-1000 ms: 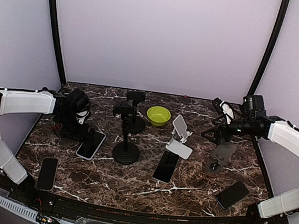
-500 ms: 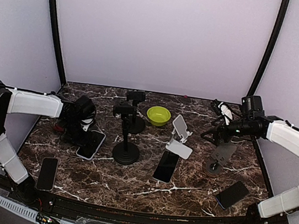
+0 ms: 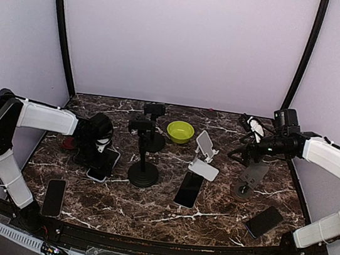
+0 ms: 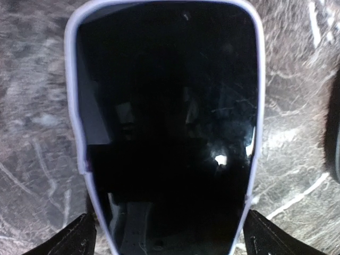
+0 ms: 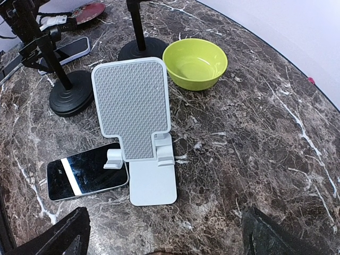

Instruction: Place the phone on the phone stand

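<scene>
The left tool (image 3: pixel 99 154) hangs low over a black-screened phone in a white case (image 3: pixel 105 168), which lies flat on the dark brown, white-veined marble surface (image 3: pixel 163 218) near its left edge. In the left wrist view the phone (image 4: pixel 167 127) fills most of the picture. The tool's (image 4: pixel 169 243) two dark fingertips (image 4: pixel 74 240) stand wide apart, one on each side of the phone's near end. They are just beside the case, and I cannot tell whether they touch it.

The right tool (image 3: pixel 242 153) is raised above the right half of the surface, its jaws spread wide and holding nothing. Its wrist camera shows its own tool (image 5: pixel 170 241) facing a white folding phone stand with a grey dotted back pad (image 5: pixel 138 117). That stand (image 3: pixel 204 157) is upright near the middle of the surface. A bare black phone (image 5: pixel 85 172) lies flat, touching the stand's base.

A lime green round bowl (image 3: pixel 180 131) sits behind the stand, toward the far edge. Two black pole stands on round bases (image 3: pixel 145 162) rise between the white-cased phone and the white stand. A grey round-based stand (image 3: pixel 248 180) is below the right tool. One dark phone (image 3: pixel 54 197) lies near the near-left corner and another (image 3: pixel 264 221) near the near-right corner.
</scene>
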You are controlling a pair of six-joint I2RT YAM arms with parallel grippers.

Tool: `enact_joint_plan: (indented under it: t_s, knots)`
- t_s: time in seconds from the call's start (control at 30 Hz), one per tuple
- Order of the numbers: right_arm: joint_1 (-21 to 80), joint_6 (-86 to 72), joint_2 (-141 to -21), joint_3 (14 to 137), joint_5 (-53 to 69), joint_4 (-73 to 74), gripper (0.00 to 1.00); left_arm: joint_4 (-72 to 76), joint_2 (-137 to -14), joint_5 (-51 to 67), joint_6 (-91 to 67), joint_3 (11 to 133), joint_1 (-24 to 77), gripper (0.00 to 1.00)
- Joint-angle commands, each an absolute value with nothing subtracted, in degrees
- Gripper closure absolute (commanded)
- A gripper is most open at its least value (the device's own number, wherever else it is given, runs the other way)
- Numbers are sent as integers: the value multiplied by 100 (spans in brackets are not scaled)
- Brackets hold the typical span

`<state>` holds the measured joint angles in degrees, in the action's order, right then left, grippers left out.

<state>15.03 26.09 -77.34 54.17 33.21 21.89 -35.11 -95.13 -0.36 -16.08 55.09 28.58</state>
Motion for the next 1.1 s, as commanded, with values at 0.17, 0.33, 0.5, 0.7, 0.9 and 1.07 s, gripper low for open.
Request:
enact_joint_plan:
  t_s: [0.17,0.33,0.5,0.7,0.9,1.07]
  knots:
    - [1577,2680,-7820,5371,3281,2109,0,-3611,-9761,21,-1465,5579,2955,1]
    - [1606,2675,-7855,5379,3244,2116,0,-3826,-9870,-392,-1575,5584,3043,6]
    - [1654,2680,-7901,5388,3228,2107,0,-3872,-9857,-296,-1652,5490,3067,18]
    - [1717,2677,-7902,5388,3189,2109,0,-3898,-9794,-225,-1704,5421,3067,49]
    - [1777,2615,-7962,5414,3217,2101,0,-3711,-9354,-345,-1904,5267,3063,100]
    - [1811,2527,-7966,5507,3206,2145,0,-3760,-8733,-547,-2103,5199,3064,100]
